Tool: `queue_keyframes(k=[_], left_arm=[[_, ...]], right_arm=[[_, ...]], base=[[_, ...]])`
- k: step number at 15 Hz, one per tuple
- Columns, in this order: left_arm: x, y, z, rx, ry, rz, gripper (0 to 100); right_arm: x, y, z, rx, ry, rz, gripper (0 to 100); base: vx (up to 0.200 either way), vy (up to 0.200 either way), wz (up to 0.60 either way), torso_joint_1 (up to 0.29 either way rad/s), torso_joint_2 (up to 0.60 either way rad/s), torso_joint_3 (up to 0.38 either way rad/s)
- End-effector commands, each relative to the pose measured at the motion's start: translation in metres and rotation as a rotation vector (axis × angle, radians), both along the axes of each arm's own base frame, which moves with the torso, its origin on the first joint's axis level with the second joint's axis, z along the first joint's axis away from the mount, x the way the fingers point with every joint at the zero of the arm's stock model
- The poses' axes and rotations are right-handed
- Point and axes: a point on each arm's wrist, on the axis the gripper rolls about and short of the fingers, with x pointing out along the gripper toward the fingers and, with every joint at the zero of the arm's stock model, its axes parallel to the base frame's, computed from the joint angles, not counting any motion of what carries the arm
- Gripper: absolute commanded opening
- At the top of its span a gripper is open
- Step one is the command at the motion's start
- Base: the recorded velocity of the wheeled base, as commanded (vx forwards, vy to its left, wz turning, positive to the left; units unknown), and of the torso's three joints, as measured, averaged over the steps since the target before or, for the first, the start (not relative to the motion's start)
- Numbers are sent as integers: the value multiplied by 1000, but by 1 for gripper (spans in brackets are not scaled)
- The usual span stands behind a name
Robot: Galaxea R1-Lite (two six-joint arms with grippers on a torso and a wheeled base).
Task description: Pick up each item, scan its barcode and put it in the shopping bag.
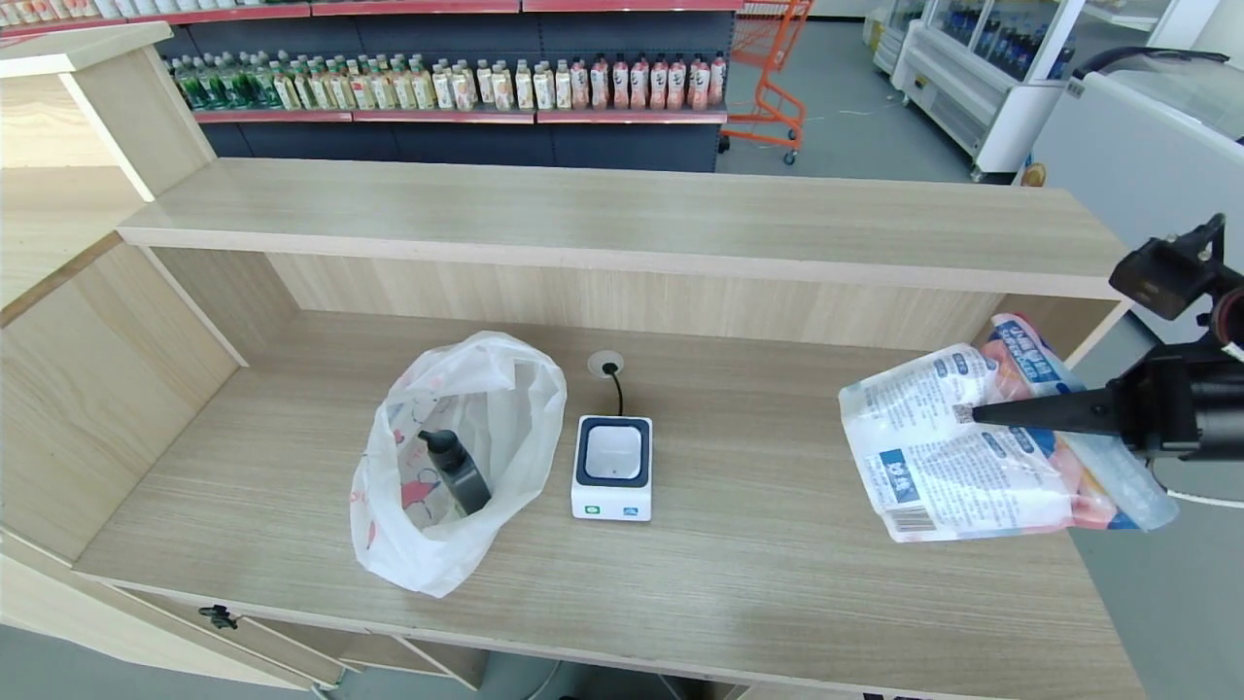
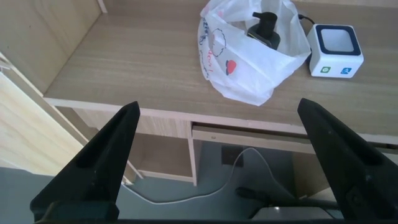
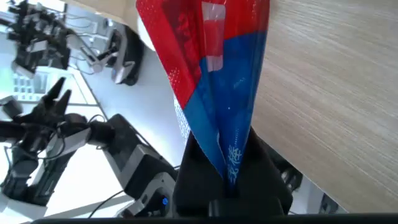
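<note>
One white, blue and red printed plastic pouch (image 1: pixel 957 457) is pinched between the right gripper's (image 1: pixel 980 414) fingers above the light wooden counter's (image 1: pixel 777 554) right end (barcode facing upward). The left gripper's (image 2: pixel 219 106) fingers are spread wide off the counter's near edge. A thin white plastic shopping bag (image 1: pixel 530 389) holds a dark pump bottle (image 1: pixel 462 476), just beside the white square scanner (image 1: pixel 612 467).

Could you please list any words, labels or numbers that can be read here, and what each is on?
Nothing here reads clearly.
Packet in the right gripper: dense print and a barcode, too small to read.
Scanner: green and blue badges on its front, illegible.
Bag: red and dark markings, crumpled, unreadable.
Shelf bottles: labels too small.
</note>
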Motion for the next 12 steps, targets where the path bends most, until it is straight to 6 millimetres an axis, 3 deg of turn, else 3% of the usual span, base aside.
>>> queue_keyframes(k=[1, 6, 12], left_arm=[[0, 0, 0, 0, 0, 0, 100], [0, 0, 0, 0, 0, 0, 100], [0, 0, 0, 0, 0, 0, 100]], right_arm=[[-5, 4, 6, 16, -23, 32, 0], [-16, 33, 12, 160, 235, 55, 0], [-23, 50, -14, 158, 307, 123, 0]], base=[[0, 0, 0, 0, 0, 0], [0, 0, 0, 0, 0, 0], [0, 0, 0, 0, 0, 0]])
